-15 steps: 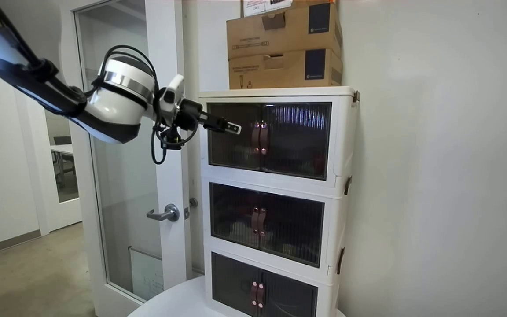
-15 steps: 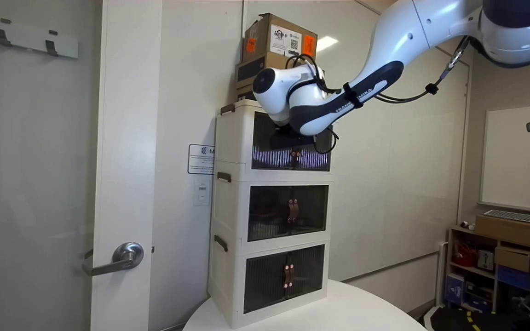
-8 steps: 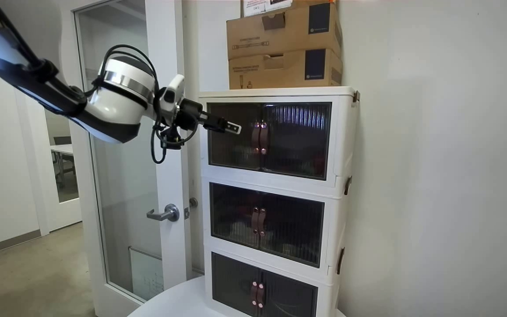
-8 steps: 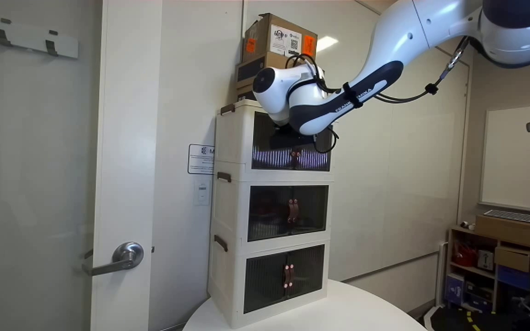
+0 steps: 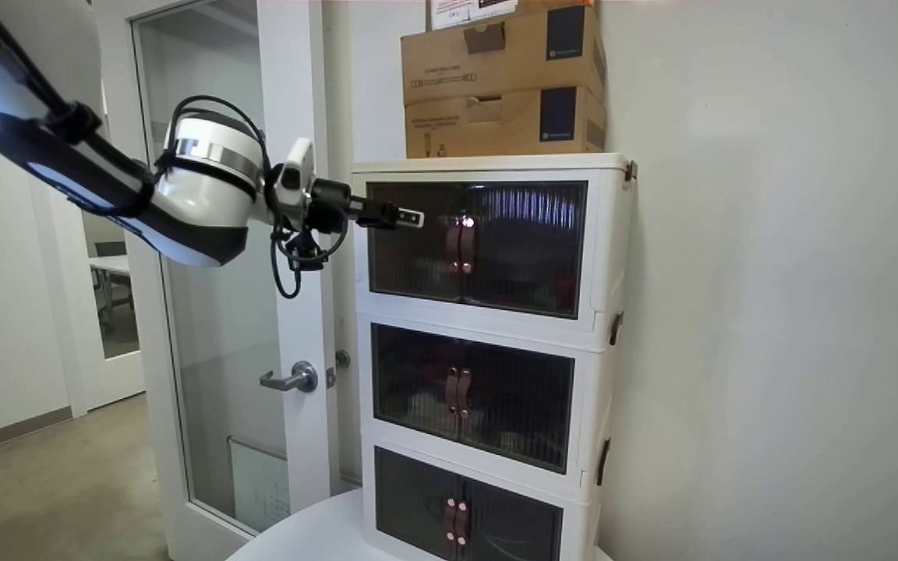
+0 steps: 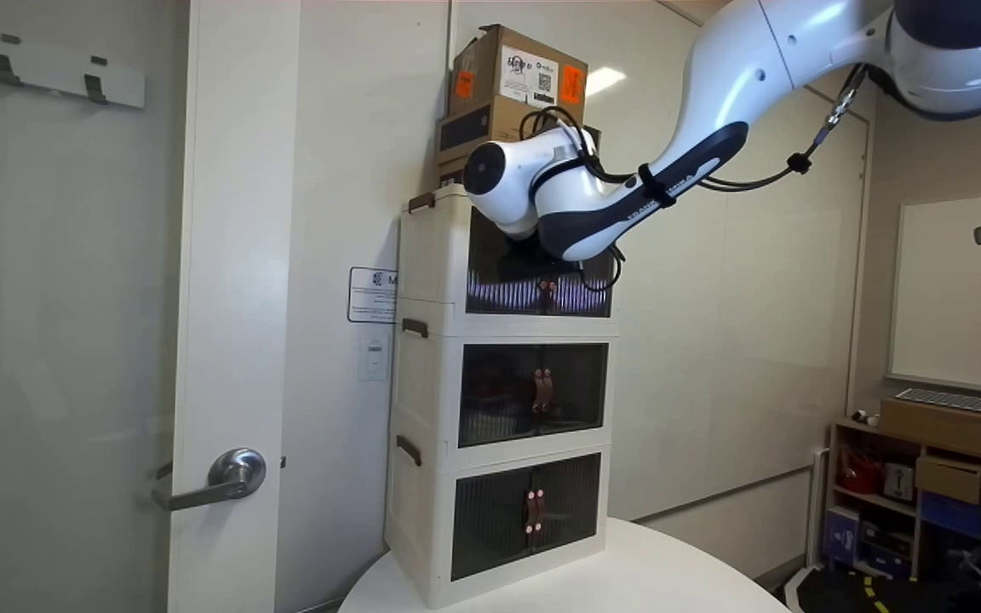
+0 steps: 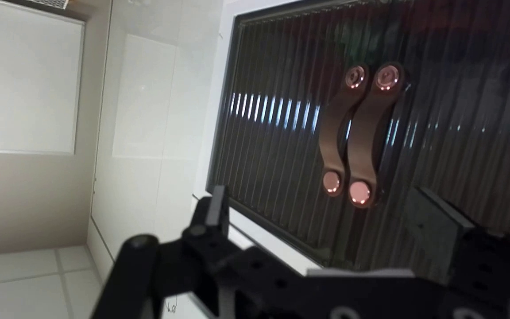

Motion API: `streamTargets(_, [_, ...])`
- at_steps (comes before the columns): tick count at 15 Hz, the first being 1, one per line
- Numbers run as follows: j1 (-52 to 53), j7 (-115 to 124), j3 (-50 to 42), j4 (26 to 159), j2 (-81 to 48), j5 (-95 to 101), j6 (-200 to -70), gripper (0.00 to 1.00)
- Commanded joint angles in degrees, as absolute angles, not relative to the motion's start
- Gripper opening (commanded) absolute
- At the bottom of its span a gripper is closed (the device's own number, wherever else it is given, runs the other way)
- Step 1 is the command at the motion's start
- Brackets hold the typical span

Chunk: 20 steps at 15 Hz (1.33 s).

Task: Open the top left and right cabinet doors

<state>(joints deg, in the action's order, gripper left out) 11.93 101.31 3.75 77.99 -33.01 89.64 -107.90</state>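
The top left cabinet door [image 5: 410,269] and the top right cabinet door [image 5: 531,265] are dark ribbed see-through panels, both closed. Their brown strap handles [image 5: 461,245] stand side by side at the middle seam. In an exterior view my gripper [image 5: 410,219] is in front of the left door, level with the handles' upper ends. In another exterior view the arm hides part of both doors [image 6: 503,294]. The wrist view looks upside down. There my gripper [image 7: 319,192] is open and empty, its fingers wide apart. Both handles [image 7: 352,137] lie between and beyond the fingertips, apparently untouched.
The white cabinet [image 5: 488,331] has two lower tiers with closed dark doors. Cardboard boxes [image 5: 496,121] are stacked on top. It stands on a round white table [image 6: 669,575]. A glass room door [image 5: 305,273] with a metal handle [image 5: 293,378] is close beside the arm.
In the last half second my gripper has risen slightly and become more level, while the wrist and forearm dropped a little. Before that the arm stood still. The doors have not moved.
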Motion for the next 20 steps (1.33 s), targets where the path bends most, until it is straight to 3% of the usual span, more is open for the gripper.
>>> streamTargets(1, [12.43, 106.49, 2.80, 80.63, -31.82, 94.22, -108.80, 1.00])
streamTargets(20, [7.57, 111.13, 2.15, 80.84, -35.29, 93.56, -109.49, 1.00])
